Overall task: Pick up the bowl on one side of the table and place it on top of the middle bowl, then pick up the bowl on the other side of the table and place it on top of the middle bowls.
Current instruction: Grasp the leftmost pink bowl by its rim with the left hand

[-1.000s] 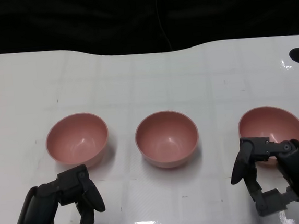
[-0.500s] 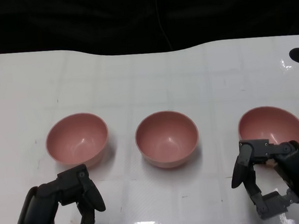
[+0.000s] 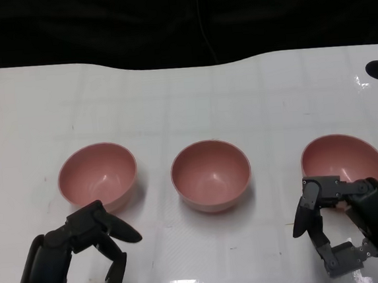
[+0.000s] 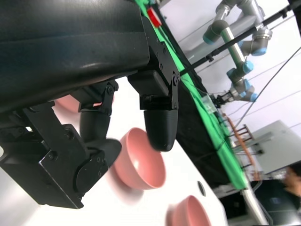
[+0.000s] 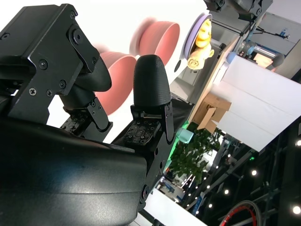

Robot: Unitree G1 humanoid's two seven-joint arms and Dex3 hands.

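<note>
Pink bowls (image 3: 210, 174) apart, untouched.

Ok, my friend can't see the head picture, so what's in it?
Three pink bowls sit in a row on a white table: left bowl, middle bowl, right bowl. The left hand and right hand hold nothing.
</note>
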